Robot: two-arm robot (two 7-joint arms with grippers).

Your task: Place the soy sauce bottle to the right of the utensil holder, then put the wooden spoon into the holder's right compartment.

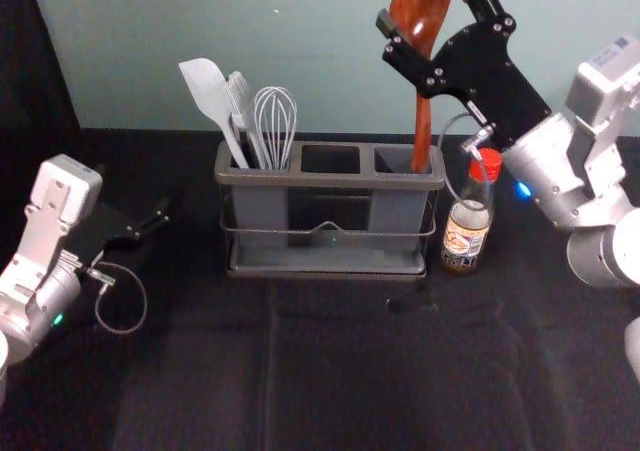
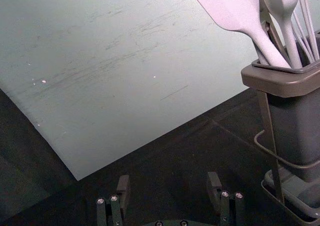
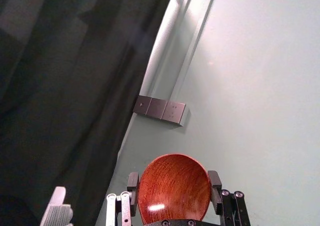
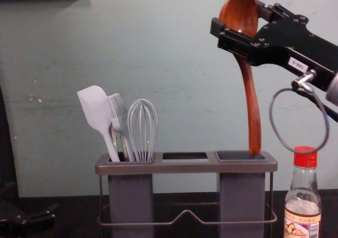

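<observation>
Closest to the head camera, the right arm enters at the right edge, its black right gripper (image 1: pixel 425 3) at the top of the frame, right of centre. A small white sticker (image 4: pixel 298 64) on it bears characters too tiny to read. Its fingers are clamped on the bowl of the wooden spoon (image 1: pixel 422 121).

Mid-frame stands the utensil holder (image 1: pixel 330 181), with no writing legible on it. The left gripper (image 1: pixel 155 223) is at the left of the head view, dark against black cloth; the left wrist view shows its fingers apart with nothing between.

The spoon hangs upright, its handle end at the mouth of the holder's right compartment (image 1: pixel 400 206); whether it dips below the rim, I cannot tell.

Just beside the holder's right end, right of centre, stands the soy sauce bottle (image 1: pixel 468 231). Its label (image 4: pixel 302 225) shows a food picture and a barcode, the lettering unreadable and the lower part cut off in the chest view. A cable loop (image 4: pixel 272 116) partly crosses its red cap.

Left of centre, the left compartment holds a spatula (image 1: pixel 208 93), a whisk (image 1: pixel 275 121) and a brush (image 4: pixel 120 123); something thin behind the brush is hard to make out.
</observation>
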